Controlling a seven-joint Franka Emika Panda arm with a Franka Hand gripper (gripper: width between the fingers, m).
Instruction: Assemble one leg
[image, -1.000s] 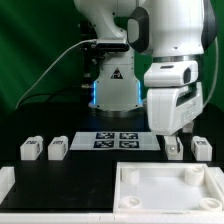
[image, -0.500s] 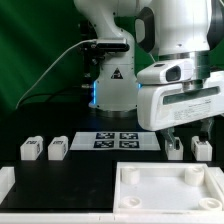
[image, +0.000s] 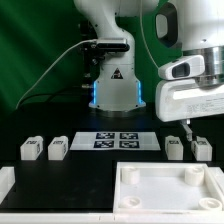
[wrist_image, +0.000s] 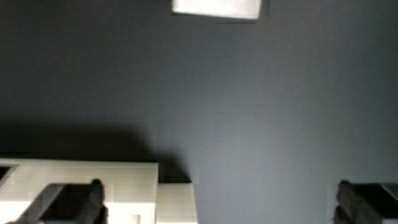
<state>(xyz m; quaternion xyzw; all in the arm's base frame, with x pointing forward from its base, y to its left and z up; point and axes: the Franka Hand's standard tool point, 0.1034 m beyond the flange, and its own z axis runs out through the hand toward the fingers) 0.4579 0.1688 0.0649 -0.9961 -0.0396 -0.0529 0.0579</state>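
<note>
While tool (wrist_image: 217, 205) hangs open-fingered above leg (image: 174, 148), tray (image: 119, 190) seemingly shows moulded corner bumps (image: 129, 172) inside.

On the black table (image: 70, 185) we see the marker board (image: 118, 140) lying flat, its four black-and-white tags in two rows. Nearer the camera, toward the exterior view's right, sits a wide white tray-like part (image: 168, 166) with a raised rim and small round posts in its four corners; it lies apart from the marker board. A white piece (image: 5, 185) shows at the exterior view's left edge, and we cannot tell what it is. A green backdrop (image: 35, 50) hangs behind.
</note>
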